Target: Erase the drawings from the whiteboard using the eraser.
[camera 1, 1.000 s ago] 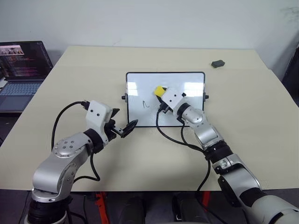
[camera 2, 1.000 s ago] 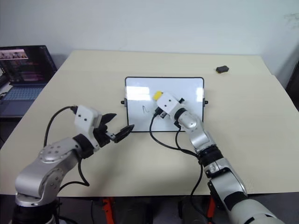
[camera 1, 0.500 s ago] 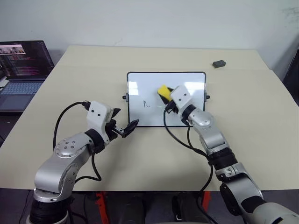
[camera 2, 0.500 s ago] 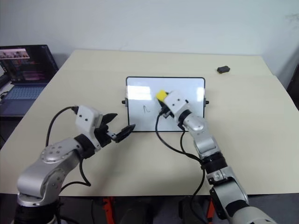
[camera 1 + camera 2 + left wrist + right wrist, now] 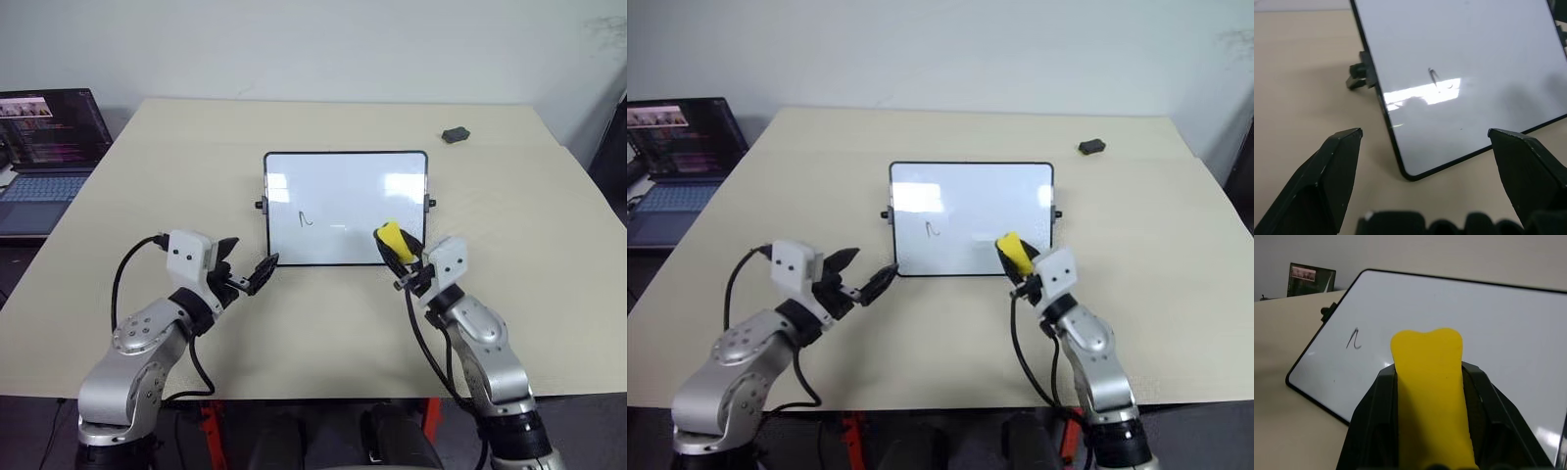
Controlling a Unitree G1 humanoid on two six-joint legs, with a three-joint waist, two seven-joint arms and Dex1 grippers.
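Currently the right gripper point(image 5: 401, 257) is clamped tight on the eraser point(image 5: 390, 238), whose yellow block sticks up between the black fingers point(image 5: 1374, 416); it hovers over the near right corner of the whiteboard point(image 5: 345, 171), though whether the eraser touches the surface is hard to judge. One small drawing point(image 5: 306, 219) shows on the board's left half; a faint smudge, perhaps, lies beside it. The left gripper point(image 5: 247, 275) has its jaws spread wide and holds nothing, poised just off the board's near left corner. A laptop point(image 5: 44, 157) sits at the table's point(image 5: 157, 176) far left; a small dark lump point(image 5: 455, 134) lies far right.
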